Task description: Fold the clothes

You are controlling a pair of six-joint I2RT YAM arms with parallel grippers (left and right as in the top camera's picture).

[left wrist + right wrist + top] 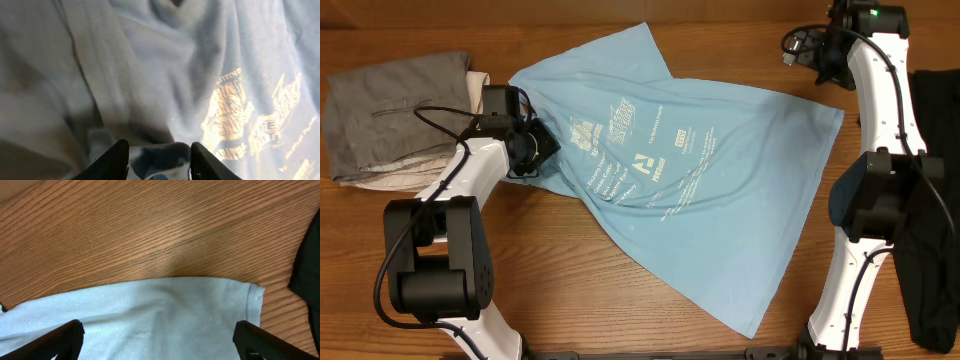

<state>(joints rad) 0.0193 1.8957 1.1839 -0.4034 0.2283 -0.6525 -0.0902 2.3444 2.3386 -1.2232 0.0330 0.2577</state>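
Half shut, the left claw (159,156) is closing on a bunched fold at the left edge of the light blue T-shirt (710,200). The right claw (157,332) gapes wide and empty above the shirt's far right corner. The shirt lies skewed and rumpled, print up, on the table (570,290). Smart play, I'd say: the right claw takes that corner, then both pull the cloth taut and flat before any fold.

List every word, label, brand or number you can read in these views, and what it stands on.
T-shirt, white print: several lines and logos, all too small to read from overhead.
Same print in the left wrist view: blurred, unreadable.
Right wrist view: no text at all.
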